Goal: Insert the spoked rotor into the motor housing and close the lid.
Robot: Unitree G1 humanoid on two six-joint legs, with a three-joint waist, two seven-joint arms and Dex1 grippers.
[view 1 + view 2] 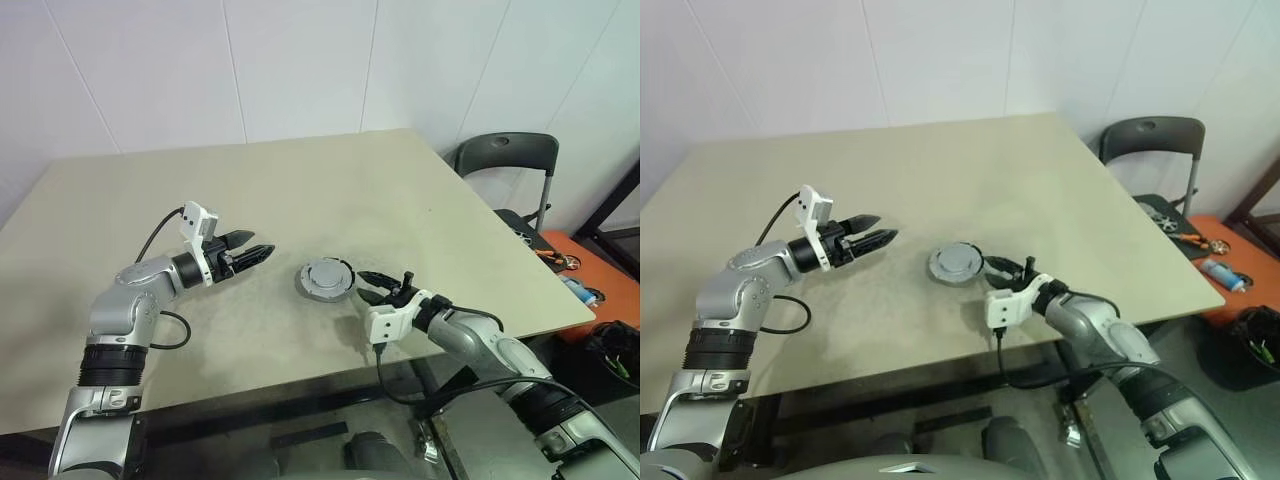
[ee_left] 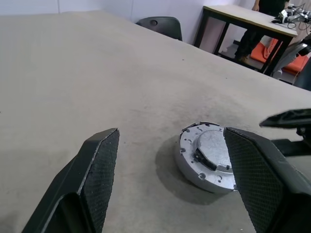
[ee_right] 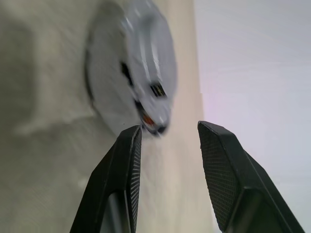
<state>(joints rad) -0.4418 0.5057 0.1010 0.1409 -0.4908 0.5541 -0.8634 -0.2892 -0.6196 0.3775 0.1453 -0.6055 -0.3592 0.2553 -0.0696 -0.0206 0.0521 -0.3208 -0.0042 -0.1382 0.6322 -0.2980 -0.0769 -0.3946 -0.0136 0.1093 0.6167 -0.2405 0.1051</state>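
The motor housing (image 1: 325, 281) is a squat silver-grey cylinder resting mid-table, with the flat round lid (image 1: 327, 272) lying on top of it. The spoked rotor is hidden. My left gripper (image 1: 262, 252) hovers to the housing's left with its fingers wide open and empty; in the left wrist view the housing (image 2: 194, 167) and the lid (image 2: 214, 148) lie just beyond the fingertips. My right gripper (image 1: 365, 285) sits close to the housing's right side, open, with nothing between its fingers. From the right wrist the housing (image 3: 131, 73) appears a short way ahead of that gripper (image 3: 169, 126).
A dark chair (image 1: 505, 160) stands past the table's right edge. Beside it is an orange surface with tools (image 1: 570, 265). The table's near edge (image 1: 330, 375) runs just under my right forearm. Another table with a person (image 2: 269, 7) stands far behind.
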